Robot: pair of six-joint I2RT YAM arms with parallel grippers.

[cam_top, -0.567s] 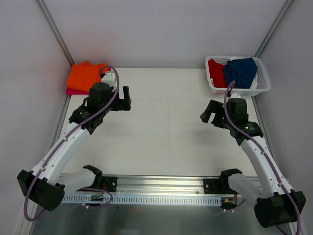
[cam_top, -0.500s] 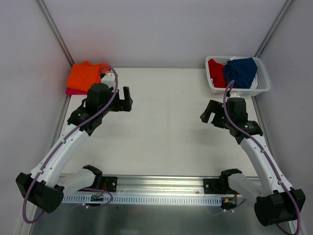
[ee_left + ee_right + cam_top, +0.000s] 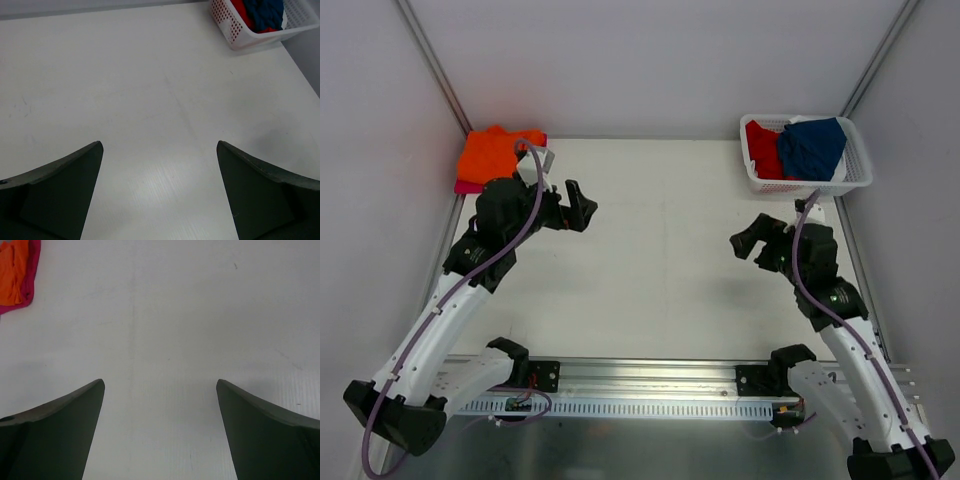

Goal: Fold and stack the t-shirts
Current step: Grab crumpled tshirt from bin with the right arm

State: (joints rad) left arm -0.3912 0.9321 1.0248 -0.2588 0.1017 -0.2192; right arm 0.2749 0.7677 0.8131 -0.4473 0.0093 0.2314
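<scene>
The left gripper hangs over the left part of the table with its jaws spread wide and nothing between them; its wrist view shows only bare white tabletop in the gap. The right gripper hangs over the right part of the table, also spread wide and holding nothing; its own wrist view shows bare tabletop between the jaws as well. The 2 grippers point roughly towards each other across the middle of the table, well apart.

The navy blue t-shirt lies crumpled in the white lattice basket at the far right corner of the table, heaped above the rim. The red t-shirt lies bunched in the same basket, on the navy one's left and touching it. The right gripper is the nearer of the 2 to the basket, yet apart from it.

The orange t-shirt sits at the far left corner, on top of the magenta-pink t-shirt; of the pink one only an edge shows at the near side. In the top view the left arm's wrist overlaps the orange shirt's right corner, and the left gripper itself points away from the pile.
</scene>
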